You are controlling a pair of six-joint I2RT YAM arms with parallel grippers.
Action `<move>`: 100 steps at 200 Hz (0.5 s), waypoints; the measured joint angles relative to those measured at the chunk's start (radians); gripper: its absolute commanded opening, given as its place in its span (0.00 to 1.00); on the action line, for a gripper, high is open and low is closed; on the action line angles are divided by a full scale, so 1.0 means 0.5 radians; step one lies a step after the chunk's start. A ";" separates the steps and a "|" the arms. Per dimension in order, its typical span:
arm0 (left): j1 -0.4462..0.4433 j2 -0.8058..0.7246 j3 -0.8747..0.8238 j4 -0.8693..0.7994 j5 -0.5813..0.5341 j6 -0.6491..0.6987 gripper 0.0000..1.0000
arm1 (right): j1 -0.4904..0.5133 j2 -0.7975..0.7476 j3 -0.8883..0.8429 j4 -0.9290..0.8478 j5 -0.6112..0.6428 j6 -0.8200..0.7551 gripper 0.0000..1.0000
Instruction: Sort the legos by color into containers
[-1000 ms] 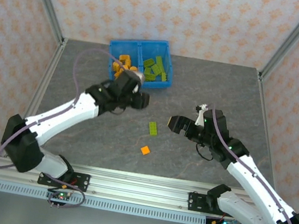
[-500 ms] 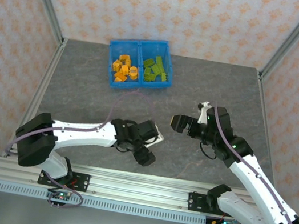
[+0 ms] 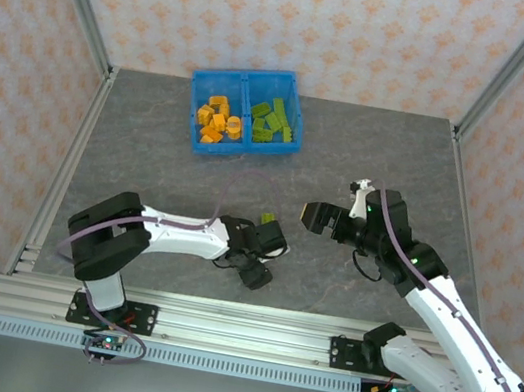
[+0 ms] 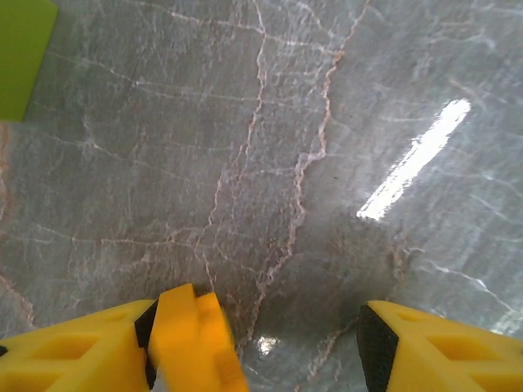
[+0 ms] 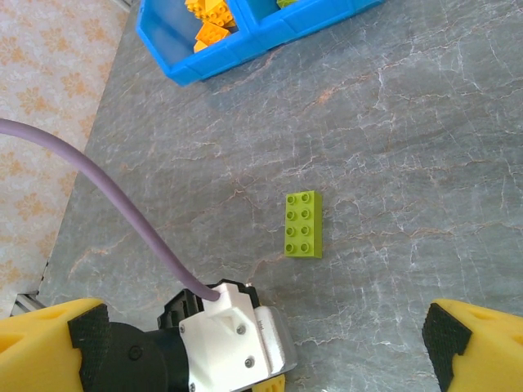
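We log left gripper [image 4: 260, 331] spread, orange lego [image 4: 194, 339] against one finger, bottom cut off; green lego [image 4: 23, 57] beyond, cropped at frame corner.

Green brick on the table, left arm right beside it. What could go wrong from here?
1. The green brick lies loose on the table, close to the left hand. A sideways swing of that hand could knock it away.
2. The right hand hangs open, facing the same spot. If both hands reach for the brick, they could collide.
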 measured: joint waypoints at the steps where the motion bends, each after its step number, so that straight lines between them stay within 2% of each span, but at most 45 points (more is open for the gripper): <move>1: 0.000 0.003 0.000 0.002 -0.002 0.000 0.65 | 0.000 0.000 0.000 0.000 0.000 0.000 0.99; 16: -0.001 0.006 0.000 0.018 -0.016 0.000 0.62 | 0.000 0.000 -0.001 0.000 0.000 0.002 0.99; 36: -0.001 0.013 0.000 0.040 -0.022 0.002 0.51 | 0.000 0.001 -0.004 0.000 0.000 0.014 0.99; 100: -0.009 0.027 0.013 0.059 -0.047 -0.056 0.30 | 0.000 0.000 -0.004 0.000 0.001 0.021 0.99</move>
